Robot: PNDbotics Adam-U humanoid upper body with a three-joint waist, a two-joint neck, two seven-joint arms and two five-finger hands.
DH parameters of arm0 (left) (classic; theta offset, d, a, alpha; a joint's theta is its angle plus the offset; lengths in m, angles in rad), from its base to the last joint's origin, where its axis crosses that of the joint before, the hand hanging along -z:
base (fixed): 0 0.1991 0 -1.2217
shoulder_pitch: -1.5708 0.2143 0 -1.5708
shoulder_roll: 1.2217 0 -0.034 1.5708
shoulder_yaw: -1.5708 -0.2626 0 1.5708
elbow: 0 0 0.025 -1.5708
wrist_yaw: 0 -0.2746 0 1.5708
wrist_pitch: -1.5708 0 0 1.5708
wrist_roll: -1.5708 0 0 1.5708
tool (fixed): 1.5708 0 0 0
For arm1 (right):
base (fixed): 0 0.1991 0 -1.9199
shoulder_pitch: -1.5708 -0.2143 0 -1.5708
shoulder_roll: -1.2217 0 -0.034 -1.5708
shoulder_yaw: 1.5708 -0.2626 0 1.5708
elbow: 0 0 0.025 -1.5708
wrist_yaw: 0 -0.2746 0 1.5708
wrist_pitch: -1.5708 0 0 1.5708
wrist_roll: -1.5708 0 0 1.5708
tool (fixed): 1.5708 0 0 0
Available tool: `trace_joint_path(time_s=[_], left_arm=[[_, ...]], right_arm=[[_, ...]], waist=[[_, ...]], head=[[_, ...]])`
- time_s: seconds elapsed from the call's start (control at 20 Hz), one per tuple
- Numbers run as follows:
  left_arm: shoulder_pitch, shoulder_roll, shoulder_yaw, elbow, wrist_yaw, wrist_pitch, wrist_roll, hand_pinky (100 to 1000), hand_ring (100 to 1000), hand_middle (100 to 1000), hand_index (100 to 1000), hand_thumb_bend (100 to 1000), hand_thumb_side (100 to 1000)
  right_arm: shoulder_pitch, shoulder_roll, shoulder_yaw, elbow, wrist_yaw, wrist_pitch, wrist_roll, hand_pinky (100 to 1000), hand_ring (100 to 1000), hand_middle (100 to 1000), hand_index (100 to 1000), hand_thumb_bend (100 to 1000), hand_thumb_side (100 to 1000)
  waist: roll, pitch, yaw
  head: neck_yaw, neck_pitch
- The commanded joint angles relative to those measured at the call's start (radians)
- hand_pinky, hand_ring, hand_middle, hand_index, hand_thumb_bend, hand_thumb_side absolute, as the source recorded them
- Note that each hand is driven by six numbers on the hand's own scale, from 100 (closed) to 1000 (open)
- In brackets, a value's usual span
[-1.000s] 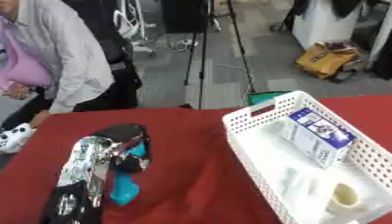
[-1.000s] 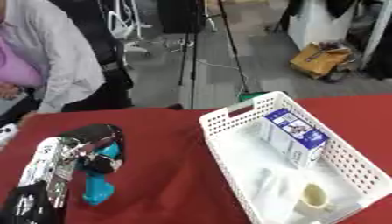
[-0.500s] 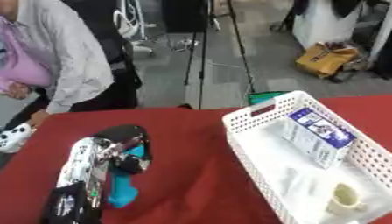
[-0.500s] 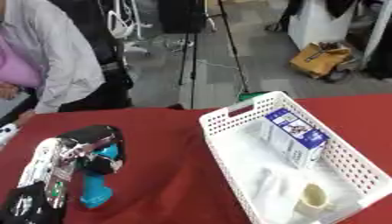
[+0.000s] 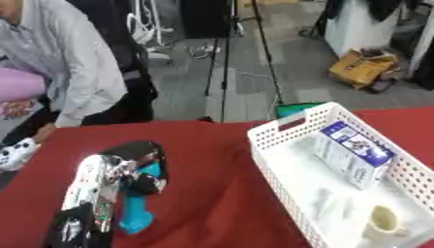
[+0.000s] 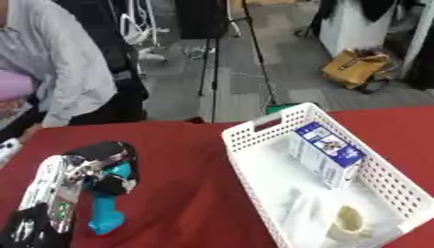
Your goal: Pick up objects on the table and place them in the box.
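**Left hand closing over a teal object on the red surface**

A teal object (image 6: 106,213) is standing on the red surface (image 5: 212,193), at its left side, well apart from the box. The left hand (image 5: 140,167) is reaching down onto its upper end, fingers curling round it. The white box (image 5: 280,138), a slotted basket, is sitting at the right side of the surface and is holding a blue-and-white carton (image 5: 352,152) lying tilted, a small cream cup (image 6: 346,224) near its front corner, and something pale and flat between them. The right hand is showing in neither view.
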State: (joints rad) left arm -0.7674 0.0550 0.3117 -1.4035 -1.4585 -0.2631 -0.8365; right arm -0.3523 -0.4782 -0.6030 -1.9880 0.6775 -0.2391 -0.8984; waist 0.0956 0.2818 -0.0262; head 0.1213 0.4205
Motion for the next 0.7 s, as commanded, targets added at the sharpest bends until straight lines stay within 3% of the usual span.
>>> trace_joint_path(time_s=[0.05, 0.7], left_arm=[[-0.004, 0.013, 0.001, 0.011, 0.007, -0.063, -0.071, 100, 251, 437, 497, 100, 265], [-0.036, 0.018, -0.012, 0.004, 0.012, -0.071, -0.071, 100, 210, 397, 497, 100, 263]], right_arm=[[-0.010, -0.022, -0.010, -0.012, -0.013, -0.016, -0.009, 704, 541, 407, 403, 100, 434], [-0.010, -0.025, -0.010, -0.012, -0.015, -0.014, -0.009, 704, 541, 406, 403, 100, 422]], waist=[[-0.013, -0.009, -0.001], [-0.007, -0.015, -0.006]], head=[[0.000, -0.008], [-0.001, -0.005]])
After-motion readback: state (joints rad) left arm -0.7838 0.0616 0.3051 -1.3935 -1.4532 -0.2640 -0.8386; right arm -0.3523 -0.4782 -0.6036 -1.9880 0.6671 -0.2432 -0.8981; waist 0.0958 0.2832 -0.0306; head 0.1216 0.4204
